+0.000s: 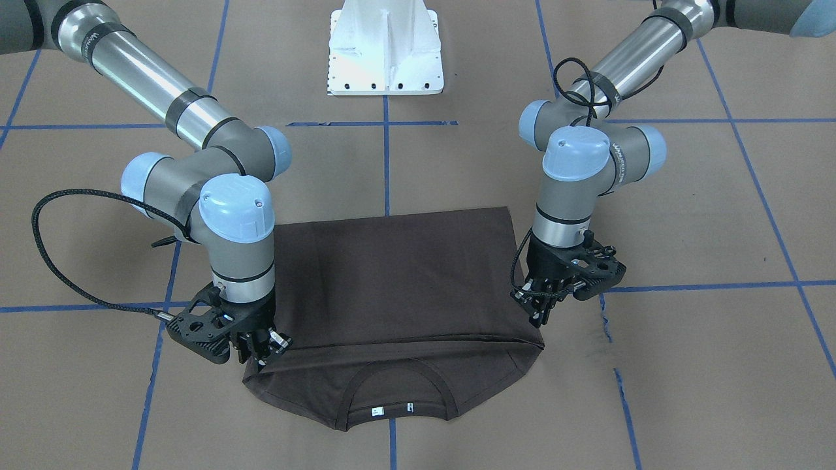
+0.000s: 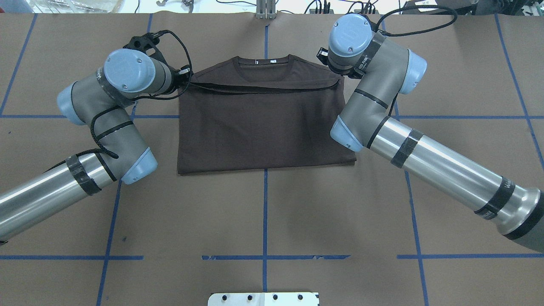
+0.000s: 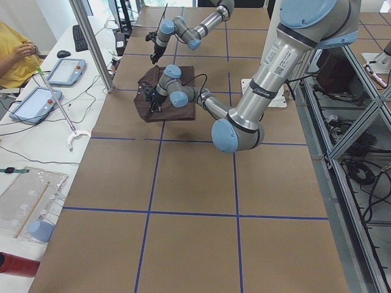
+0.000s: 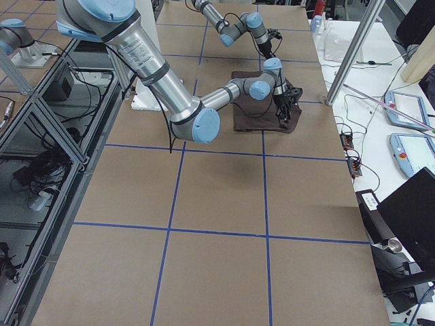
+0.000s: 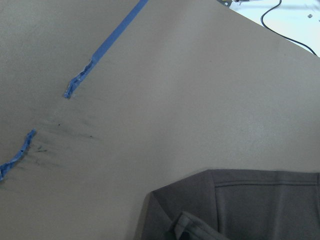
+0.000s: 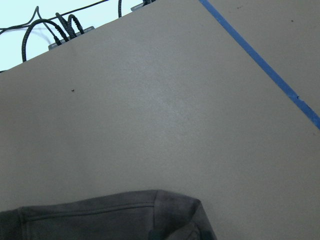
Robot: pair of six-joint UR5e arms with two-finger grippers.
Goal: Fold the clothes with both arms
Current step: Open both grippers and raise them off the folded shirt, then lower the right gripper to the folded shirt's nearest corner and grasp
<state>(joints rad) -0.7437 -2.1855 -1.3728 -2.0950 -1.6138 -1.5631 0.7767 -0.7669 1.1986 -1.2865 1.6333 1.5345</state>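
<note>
step, judged: hem-to-collar fold of t-shirt (image 1: 398, 281), lay-down. my left tool (image 1: 542, 316), frame right, and right tool (image 1: 264, 356), frame left, are just opening to release hem (image 1: 405, 339) corners. next: retract upward.

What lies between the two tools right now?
Only the dark brown T-shirt: its folded-over edge runs across the stretch between the right tool and the left tool. The front-facing view shows this best, and the overhead view agrees.

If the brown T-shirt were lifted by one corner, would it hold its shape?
Probably not: the T-shirt lies folded flat on itself, so it would likely sag open. Its thin edges suggest light cloth that wrinkles if pushed.
</note>
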